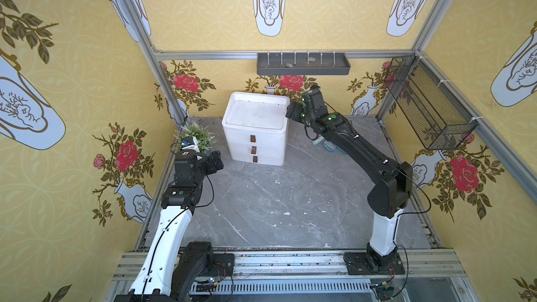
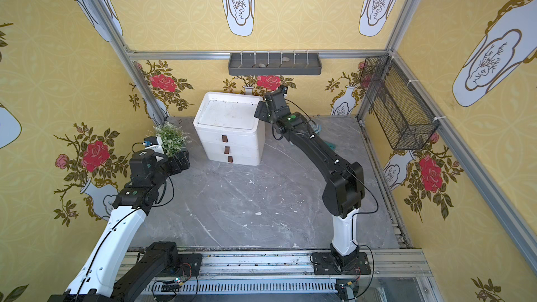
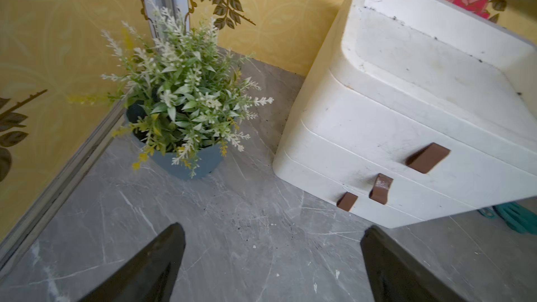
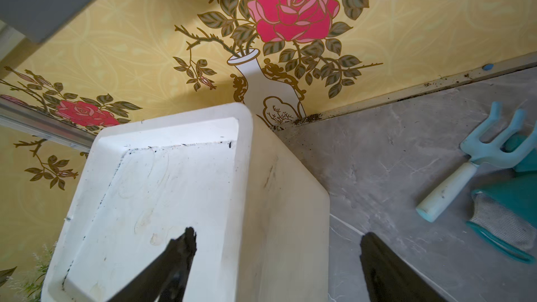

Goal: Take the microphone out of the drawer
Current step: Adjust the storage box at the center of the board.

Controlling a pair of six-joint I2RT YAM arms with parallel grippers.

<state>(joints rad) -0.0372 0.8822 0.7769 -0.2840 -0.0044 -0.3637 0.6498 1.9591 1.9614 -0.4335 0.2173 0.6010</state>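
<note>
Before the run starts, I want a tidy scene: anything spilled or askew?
Dark crumbs lie spilled along the wall near the drawer unit; black specks dirty its top. White chips dot the floor.

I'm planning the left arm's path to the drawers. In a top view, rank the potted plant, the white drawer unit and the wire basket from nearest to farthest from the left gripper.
1. potted plant, just beyond the left gripper, on the left side.
2. white drawer unit, in the middle, toward the back.
3. wire basket, hung high on the right side.
</note>
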